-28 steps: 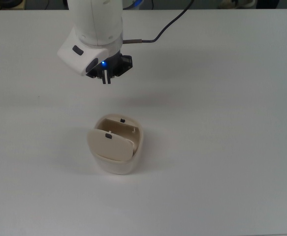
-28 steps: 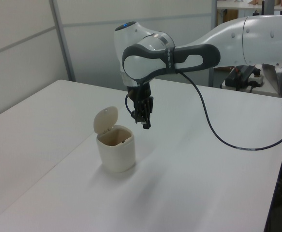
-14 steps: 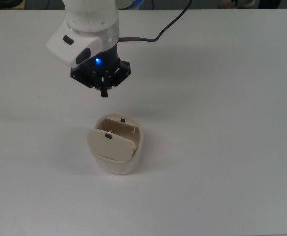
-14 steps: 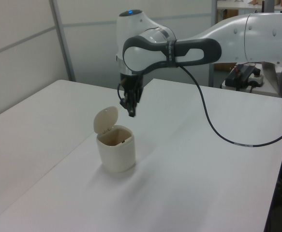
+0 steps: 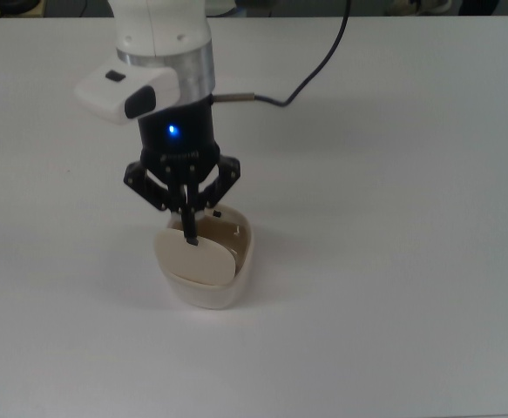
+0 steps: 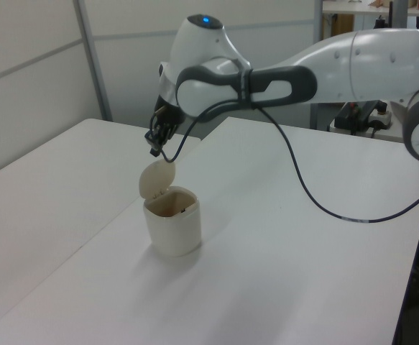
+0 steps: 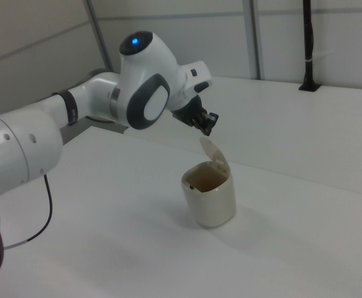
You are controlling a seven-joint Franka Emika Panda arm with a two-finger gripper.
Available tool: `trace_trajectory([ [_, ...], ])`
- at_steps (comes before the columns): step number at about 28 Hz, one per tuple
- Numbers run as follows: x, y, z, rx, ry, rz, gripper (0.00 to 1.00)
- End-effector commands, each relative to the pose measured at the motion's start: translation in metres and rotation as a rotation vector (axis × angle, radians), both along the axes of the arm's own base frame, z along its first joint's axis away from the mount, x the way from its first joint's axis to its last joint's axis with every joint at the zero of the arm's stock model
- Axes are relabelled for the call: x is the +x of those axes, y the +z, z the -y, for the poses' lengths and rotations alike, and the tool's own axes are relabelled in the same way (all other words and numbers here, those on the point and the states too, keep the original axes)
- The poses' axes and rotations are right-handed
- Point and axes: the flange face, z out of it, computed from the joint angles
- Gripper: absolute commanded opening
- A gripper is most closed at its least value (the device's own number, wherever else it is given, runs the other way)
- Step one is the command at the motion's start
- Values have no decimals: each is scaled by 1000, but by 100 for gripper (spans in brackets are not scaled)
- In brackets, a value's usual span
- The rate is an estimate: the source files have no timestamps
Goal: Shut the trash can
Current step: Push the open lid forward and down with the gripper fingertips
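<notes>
On the white table (image 5: 393, 287), toward the middle and clear of every edge, stands the small cream-beige plastic trash can (image 5: 208, 277) with its flat hinged lid (image 6: 157, 177) raised upright. Just above the lid's top edge hangs the black two-finger gripper (image 5: 189, 228) of the white robot arm (image 6: 324, 68), fingers pressed together, holding nothing.

A plain white table (image 5: 393, 261) fills the scene. Grey wall panels (image 6: 44, 65) stand behind its far edge in the left view.
</notes>
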Motion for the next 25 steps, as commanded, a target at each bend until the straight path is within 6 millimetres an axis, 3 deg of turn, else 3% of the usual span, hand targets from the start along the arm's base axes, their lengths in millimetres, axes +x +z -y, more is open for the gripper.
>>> trace_trajectory([
  [1, 14, -13, -2, 23, -21, 83, 0],
  [15, 17, -22, -6, 29, -22, 96, 0],
  [21, 8, -39, -10, 31, -9, -51, 0],
  [25, 1, -35, -11, 35, -2, -101, 0],
])
